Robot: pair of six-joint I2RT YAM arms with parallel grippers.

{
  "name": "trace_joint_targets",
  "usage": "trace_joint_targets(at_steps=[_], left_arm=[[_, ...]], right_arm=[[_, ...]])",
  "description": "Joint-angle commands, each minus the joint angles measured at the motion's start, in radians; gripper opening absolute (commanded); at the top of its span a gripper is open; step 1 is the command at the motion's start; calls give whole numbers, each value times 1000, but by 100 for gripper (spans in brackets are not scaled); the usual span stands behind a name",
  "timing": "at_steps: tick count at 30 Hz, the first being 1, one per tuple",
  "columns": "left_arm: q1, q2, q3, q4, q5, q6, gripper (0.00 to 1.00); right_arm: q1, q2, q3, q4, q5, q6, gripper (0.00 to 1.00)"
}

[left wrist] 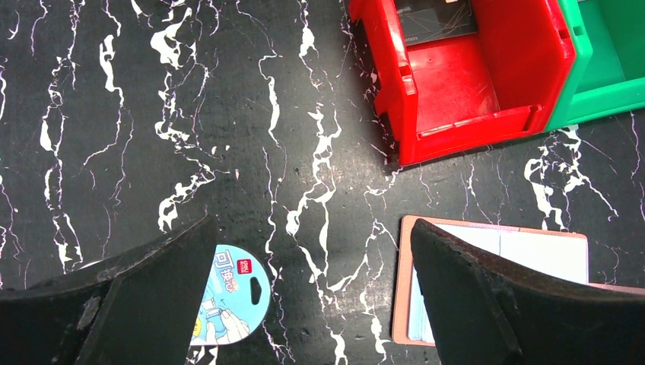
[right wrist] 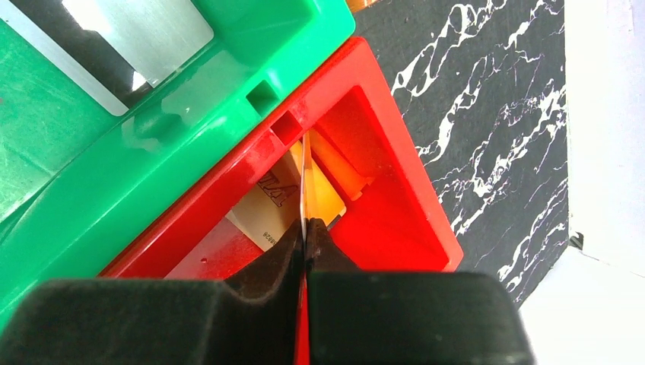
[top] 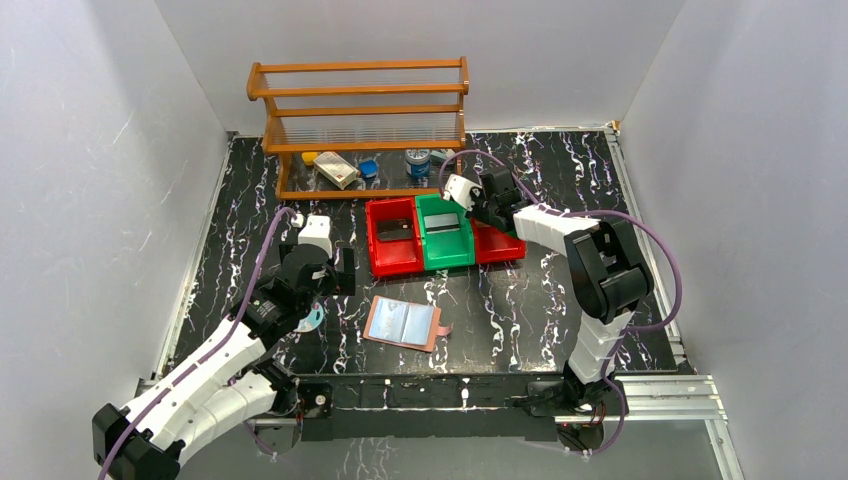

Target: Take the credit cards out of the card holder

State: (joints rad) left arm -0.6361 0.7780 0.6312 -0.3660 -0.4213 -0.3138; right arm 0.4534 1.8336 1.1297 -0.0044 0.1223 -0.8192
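The left claw (left wrist: pixel 312 232) gapes wide and empty over the veined black table (left wrist: pixel 114 114). Beside it, the reddish leather card holder (top: pixel 402 323) lies opened flat. Beyond stand three glossy plastic bins: left red bin (top: pixel 395 265), green bin (top: pixel 447 258) and right red bin (right wrist: pixel 411 220). Over that last bin, the right claw (right wrist: pixel 306 228) pinches one thin orange credit card (right wrist: pixel 304 175) edge-on.

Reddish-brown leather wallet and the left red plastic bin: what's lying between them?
Only bare black marble-patterned tabletop, clearest in the left wrist view.
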Motion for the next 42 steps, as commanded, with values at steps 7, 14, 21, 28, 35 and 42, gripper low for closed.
trace_joint_targets(at_steps=[7, 14, 21, 28, 35, 42], left_arm=[[6, 6, -5, 16, 3, 1, 98], [6, 13, -7, 19, 6, 1, 98], [5, 14, -7, 19, 7, 0, 98], [6, 18, -8, 21, 11, -1, 98], [5, 24, -8, 22, 21, 1, 98], [5, 24, -8, 24, 23, 2, 98]], right_arm=[[-15, -24, -6, -4, -96, 34, 30], [-16, -22, 10, -21, -101, 59, 34], [-23, -27, 1, -27, -104, 65, 35], [-29, -23, -5, -37, -93, 75, 36], [-28, -39, -7, -40, -92, 87, 39], [-29, -62, -5, -48, -76, 98, 40]])
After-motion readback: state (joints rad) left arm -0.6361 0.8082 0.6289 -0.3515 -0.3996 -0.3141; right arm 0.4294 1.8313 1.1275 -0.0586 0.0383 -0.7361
